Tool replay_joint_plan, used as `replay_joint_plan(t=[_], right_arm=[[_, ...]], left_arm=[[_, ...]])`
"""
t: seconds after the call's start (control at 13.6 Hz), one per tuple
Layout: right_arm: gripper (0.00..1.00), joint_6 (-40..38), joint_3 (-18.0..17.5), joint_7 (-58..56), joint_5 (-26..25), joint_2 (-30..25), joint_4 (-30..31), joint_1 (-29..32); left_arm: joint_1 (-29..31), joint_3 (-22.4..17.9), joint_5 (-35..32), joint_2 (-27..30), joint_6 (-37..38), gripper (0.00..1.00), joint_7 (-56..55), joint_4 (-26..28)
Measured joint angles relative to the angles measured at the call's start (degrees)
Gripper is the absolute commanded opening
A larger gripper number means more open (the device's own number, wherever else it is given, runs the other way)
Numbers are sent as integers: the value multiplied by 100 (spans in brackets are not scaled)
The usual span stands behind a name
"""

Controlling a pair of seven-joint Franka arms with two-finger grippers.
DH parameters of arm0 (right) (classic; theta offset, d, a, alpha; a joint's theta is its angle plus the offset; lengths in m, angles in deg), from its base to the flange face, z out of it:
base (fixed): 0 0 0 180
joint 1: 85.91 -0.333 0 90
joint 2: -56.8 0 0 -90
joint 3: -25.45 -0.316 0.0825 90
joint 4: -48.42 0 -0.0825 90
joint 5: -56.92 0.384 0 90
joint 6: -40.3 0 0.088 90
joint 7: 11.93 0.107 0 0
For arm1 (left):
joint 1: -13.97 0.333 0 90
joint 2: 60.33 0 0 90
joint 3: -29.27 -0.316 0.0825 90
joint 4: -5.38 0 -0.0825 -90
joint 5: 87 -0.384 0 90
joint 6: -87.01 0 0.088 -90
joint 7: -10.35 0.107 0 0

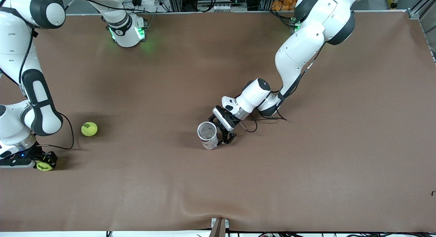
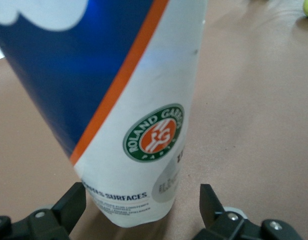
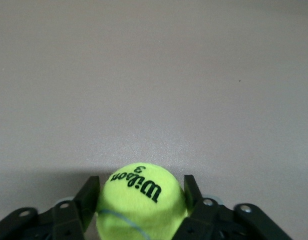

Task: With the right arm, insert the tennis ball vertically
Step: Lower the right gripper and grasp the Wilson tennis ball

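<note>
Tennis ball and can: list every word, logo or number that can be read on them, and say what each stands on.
"Wilson" and "3": black print on the tennis ball in the right tool.
"ROLAND GARROS": round green and orange badge on the can between the left tool's fingers.
"SURFACES": end of a line low on the can.
Small print under it and in the grey patch: too blurred.
Other ball: print unreadable.

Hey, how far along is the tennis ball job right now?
Done: the right end effector has begun to close on a tennis ball at the table's right-arm end. In hand: the left end effector straddles the upright can, fingers open. Left: lift the ball, carry it over the can, drop it in. A second ball lies loose.
</note>
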Motion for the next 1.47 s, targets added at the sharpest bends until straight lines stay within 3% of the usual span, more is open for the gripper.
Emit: replay_joint_plan(t=[0.29, 0.74, 1.03, 1.47], right_arm=[[0, -341, -14, -57, 4, -23, -108, -1], [0, -2767, -75, 13, 316, -535, -930, -21], [0, -4874, -80, 1063, 207, -917, -1616, -95], [0, -6294, -117, 3524, -31, -1293, -1985, -735]], left_arm=[[5, 1, 0, 0, 0, 100, 0, 3], [29, 37, 0, 4, 0, 100, 0, 18], [111, 94, 0, 31, 0, 100, 2, 95], [124, 119, 0, 62, 0, 100, 3, 134]])
